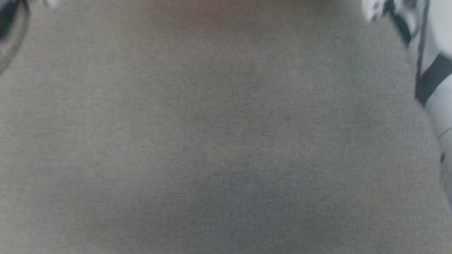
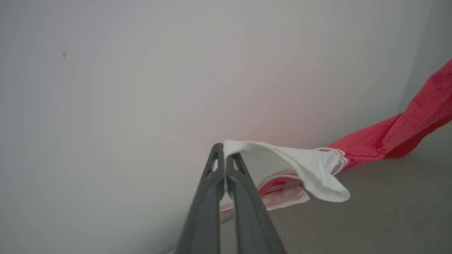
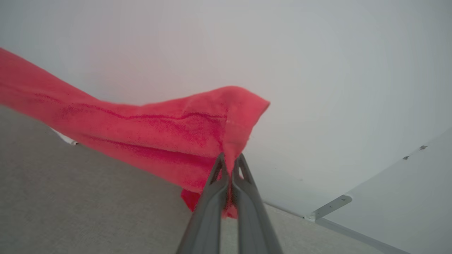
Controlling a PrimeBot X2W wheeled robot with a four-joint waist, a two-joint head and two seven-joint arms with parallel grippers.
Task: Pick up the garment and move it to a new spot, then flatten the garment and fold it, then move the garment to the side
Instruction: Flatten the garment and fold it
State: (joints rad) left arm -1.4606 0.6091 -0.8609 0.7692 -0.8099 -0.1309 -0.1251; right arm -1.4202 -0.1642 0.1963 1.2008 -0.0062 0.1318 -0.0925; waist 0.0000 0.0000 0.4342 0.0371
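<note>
Red T-shirt [image 2: 388, 141] hanging between two grippers over the grey surface [image 3: 88, 197].
Left gripper [image 2: 224, 150] clenches its white sleeve [image 2: 310, 165], right gripper [image 3: 230, 160] a red edge [image 3: 240, 106]; lower both evenly.

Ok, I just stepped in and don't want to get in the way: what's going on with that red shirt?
The robot is holding the garment up between its two arms. The left claw is shut on a white sleeve, and the right claw is shut on a red edge of the body. The shirt hangs stretched between them over the grey surface, in front of a pale wall. It is not yet laid flat or folded.
</note>
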